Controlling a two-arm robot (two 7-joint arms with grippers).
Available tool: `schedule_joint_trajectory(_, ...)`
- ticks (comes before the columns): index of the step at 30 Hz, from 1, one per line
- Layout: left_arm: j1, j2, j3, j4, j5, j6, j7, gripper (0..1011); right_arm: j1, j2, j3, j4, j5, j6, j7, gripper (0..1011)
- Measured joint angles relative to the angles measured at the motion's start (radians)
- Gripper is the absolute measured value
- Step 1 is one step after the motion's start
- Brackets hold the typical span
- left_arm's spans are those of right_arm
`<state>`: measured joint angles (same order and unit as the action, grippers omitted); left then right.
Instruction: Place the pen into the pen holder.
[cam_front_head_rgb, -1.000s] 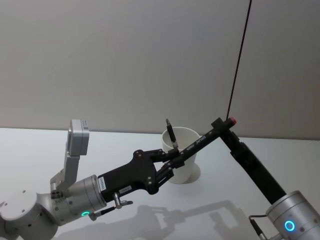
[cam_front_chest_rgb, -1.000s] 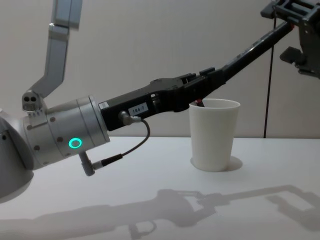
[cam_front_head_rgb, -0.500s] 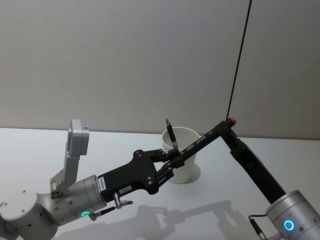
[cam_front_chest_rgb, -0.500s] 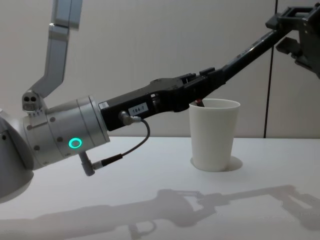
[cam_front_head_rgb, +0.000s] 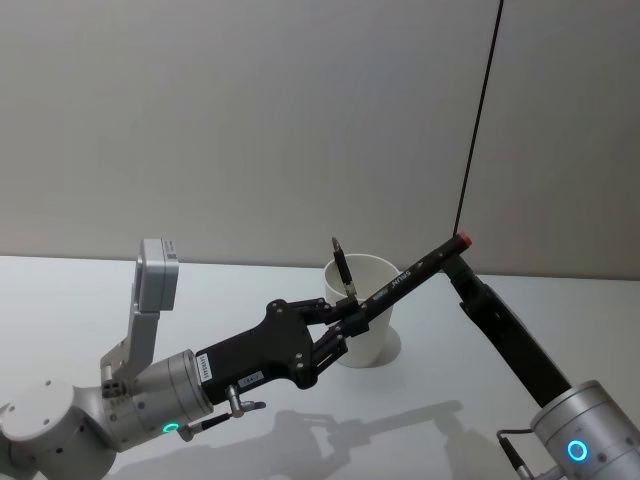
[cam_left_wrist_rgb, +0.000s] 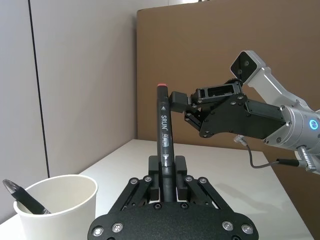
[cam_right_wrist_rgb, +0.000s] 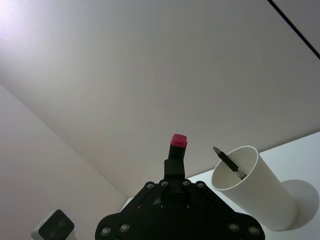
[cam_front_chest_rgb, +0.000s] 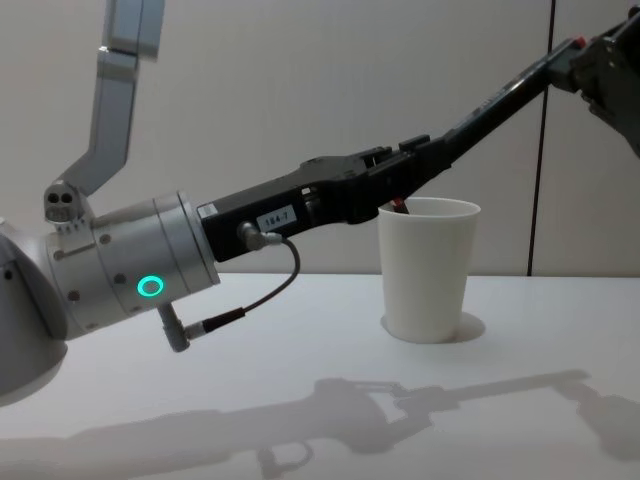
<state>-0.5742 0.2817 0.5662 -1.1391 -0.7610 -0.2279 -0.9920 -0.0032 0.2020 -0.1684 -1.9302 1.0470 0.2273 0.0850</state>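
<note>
The pen (cam_front_head_rgb: 412, 273), a black marker with a red end, slants up and to the right over the pen holder (cam_front_head_rgb: 374, 340). It is clenched near its lower end in the left claw (cam_front_head_rgb: 354, 313), which reaches in level with the cup's rim. The white paper cup stands on the table (cam_front_head_rgb: 70, 300), and a slim dark pen (cam_front_head_rgb: 343, 268) leans inside it. The right claw (cam_front_head_rgb: 455, 262) sits at the marker's red end; I cannot tell whether it grips.

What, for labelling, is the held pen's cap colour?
Cap: pinkish red; right wrist view shows it best.
</note>
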Motion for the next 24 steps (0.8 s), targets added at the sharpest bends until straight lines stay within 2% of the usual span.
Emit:
schedule_joint_trajectory(20, 0.0, 0.0, 0.0, 0.0, 0.0, 0.0, 0.0, 190, 0.0, 0.0, 0.0, 0.0, 0.0, -0.001, -0.001, 0)
schedule_joint_trajectory(24, 0.0, 0.0, 0.0, 0.0, 0.0, 0.0, 0.0, 191, 0.0, 0.0, 0.0, 0.0, 0.0, -0.001, -0.001, 82)
